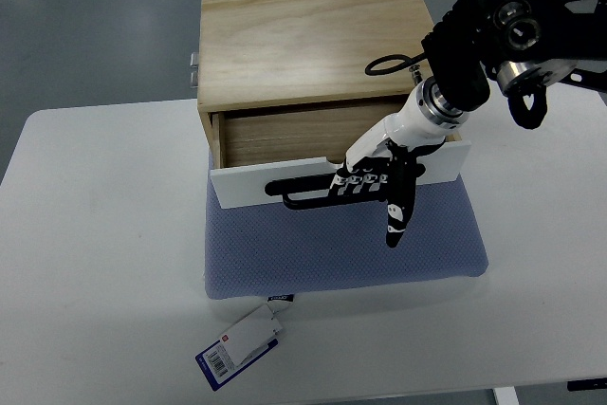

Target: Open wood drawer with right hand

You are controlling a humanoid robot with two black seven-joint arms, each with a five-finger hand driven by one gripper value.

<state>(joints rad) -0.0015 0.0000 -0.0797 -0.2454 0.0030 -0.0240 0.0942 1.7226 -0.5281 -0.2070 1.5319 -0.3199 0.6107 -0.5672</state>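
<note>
White table (pixel 95 234) carries wooden cabinet (pixel 313 40). Drawer (pixel 285 144) partly out, white front (pixel 247 185) over blue mat (pixel 341 253). Right hand (pixel 375 182) open at black handle (pixel 299 194). Judged: opening begun, more pull left. Tag (pixel 242 346) before mat.

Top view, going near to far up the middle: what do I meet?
Tag → blue mat → black handle at the right hand → white drawer front → wooden box.
</note>
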